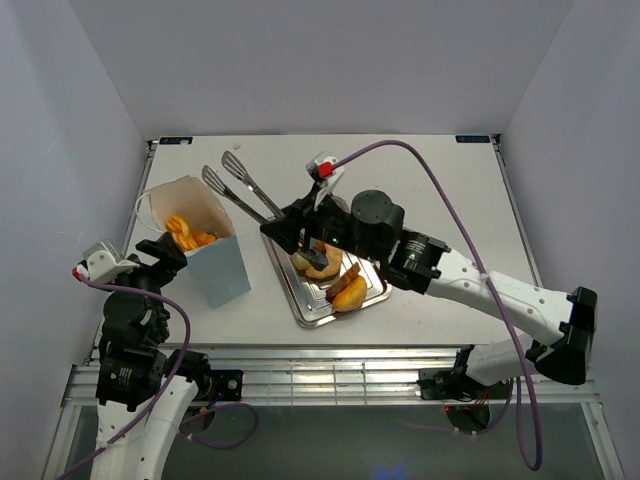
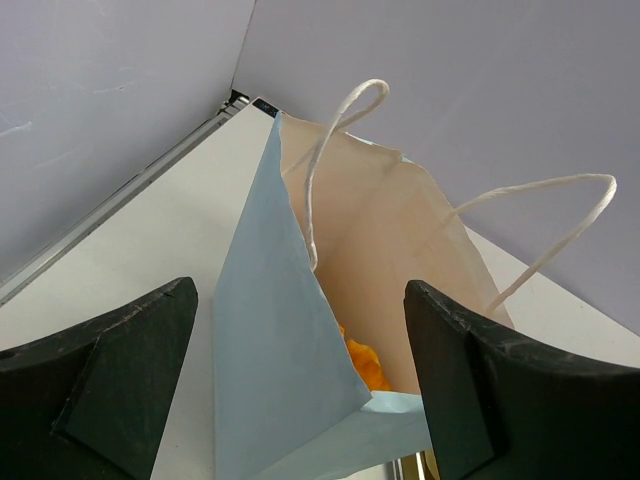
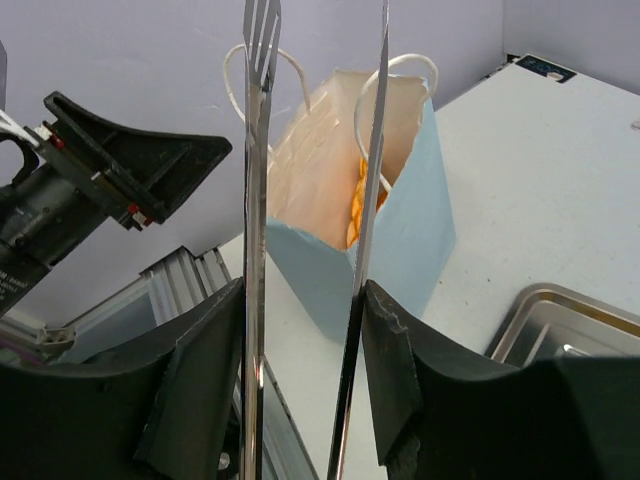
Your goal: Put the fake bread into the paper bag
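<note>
The paper bag (image 1: pixel 222 272), pale blue outside, stands upright at the left with orange fake bread (image 1: pixel 186 234) inside it. More fake bread lies on the silver tray (image 1: pixel 303 303): a round tan bun (image 1: pixel 322 266) and a golden croissant (image 1: pixel 351 291). My right gripper (image 1: pixel 300 230) holds metal tongs (image 1: pixel 236 186), whose two tips are apart and empty, over the table between bag and tray. In the right wrist view the tongs (image 3: pixel 262 150) run between my fingers (image 3: pixel 390 340), pointing toward the bag (image 3: pixel 405 235). My left gripper (image 2: pixel 300 290) is open, short of the bag's near corner (image 2: pixel 270 340).
White string handles (image 2: pixel 330 130) rise from the bag's rim. Walls close in the table on the left, back and right. The tray's corner (image 3: pixel 560 310) lies to the right of the bag. An aluminium rail (image 1: pixel 330 380) runs along the near edge.
</note>
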